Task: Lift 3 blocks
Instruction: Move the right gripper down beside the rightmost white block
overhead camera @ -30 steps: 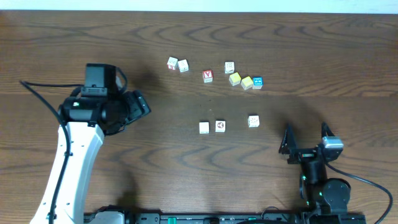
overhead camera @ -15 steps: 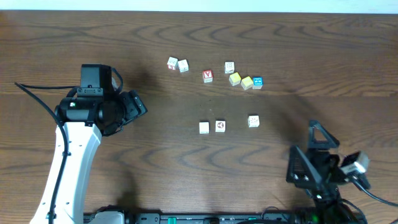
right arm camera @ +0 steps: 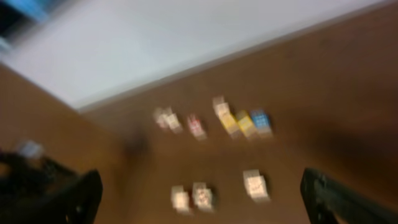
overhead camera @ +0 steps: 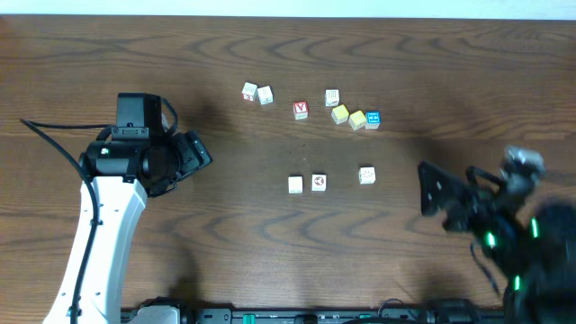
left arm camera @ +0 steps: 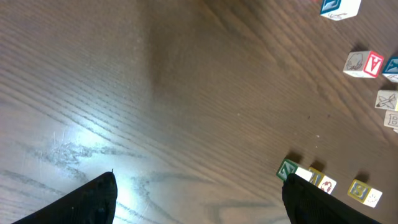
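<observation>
Three blocks [overhead camera: 319, 182] between wide-spread left gripper [overhead camera: 205, 153], right gripper [overhead camera: 427, 190]

We find three blocks in a row at the middle of the table [overhead camera: 270, 261]; the left block [overhead camera: 295, 184] and the middle block [overhead camera: 319, 183] lie near each other, apart; the right block [overhead camera: 366, 175] lies farther right, slightly behind; behind this row runs a second line: a close pair [overhead camera: 249, 92] at left, a single cube [overhead camera: 301, 110] next, a cluster of four [overhead camera: 357, 120] at right; the left gripper [overhead camera: 200, 153] stands well left of the row; the right gripper [overhead camera: 427, 189] stands near its right end.
</observation>
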`<move>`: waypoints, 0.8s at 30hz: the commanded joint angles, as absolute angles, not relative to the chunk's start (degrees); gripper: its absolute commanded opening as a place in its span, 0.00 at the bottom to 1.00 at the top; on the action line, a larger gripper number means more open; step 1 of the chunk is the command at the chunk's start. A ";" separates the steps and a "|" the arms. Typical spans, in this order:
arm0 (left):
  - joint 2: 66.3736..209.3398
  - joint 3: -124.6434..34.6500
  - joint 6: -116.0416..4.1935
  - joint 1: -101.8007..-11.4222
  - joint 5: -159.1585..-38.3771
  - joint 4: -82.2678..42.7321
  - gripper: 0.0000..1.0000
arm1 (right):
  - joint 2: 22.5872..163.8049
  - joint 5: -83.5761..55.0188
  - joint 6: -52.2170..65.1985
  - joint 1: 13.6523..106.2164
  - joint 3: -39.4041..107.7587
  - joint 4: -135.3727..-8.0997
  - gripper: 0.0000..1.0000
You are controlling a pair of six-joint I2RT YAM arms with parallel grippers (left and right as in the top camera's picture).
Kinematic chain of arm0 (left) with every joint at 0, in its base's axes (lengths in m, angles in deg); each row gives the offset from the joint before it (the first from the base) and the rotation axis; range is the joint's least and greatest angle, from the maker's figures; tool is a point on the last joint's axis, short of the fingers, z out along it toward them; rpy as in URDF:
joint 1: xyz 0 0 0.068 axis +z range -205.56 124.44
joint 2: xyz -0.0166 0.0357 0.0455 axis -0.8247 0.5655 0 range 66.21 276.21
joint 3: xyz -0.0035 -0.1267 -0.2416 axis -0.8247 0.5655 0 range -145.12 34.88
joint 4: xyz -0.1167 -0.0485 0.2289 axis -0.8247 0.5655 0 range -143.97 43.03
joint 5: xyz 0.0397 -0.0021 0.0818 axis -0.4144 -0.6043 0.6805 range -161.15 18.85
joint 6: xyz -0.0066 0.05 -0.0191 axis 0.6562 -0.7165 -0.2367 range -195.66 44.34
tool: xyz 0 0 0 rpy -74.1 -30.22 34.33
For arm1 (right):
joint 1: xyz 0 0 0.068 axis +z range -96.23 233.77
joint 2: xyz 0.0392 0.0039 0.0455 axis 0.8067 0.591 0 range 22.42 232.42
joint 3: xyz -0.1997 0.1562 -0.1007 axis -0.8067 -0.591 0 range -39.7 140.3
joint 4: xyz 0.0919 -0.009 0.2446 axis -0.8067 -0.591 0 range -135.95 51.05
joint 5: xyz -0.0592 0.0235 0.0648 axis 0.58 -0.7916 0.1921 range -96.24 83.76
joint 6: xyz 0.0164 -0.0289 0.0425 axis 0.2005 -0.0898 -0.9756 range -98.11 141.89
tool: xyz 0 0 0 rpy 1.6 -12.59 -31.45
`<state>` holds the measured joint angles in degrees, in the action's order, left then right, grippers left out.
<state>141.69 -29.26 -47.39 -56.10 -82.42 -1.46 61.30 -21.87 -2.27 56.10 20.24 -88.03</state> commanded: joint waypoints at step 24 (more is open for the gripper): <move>141.93 -28.93 -47.94 -55.88 -81.61 -1.31 0.85 | 120.79 -3.47 2.18 71.73 28.66 -84.73 0.79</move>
<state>141.69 -29.24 -47.39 -56.10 -82.38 -1.46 119.26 -7.89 3.08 70.68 27.81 -85.12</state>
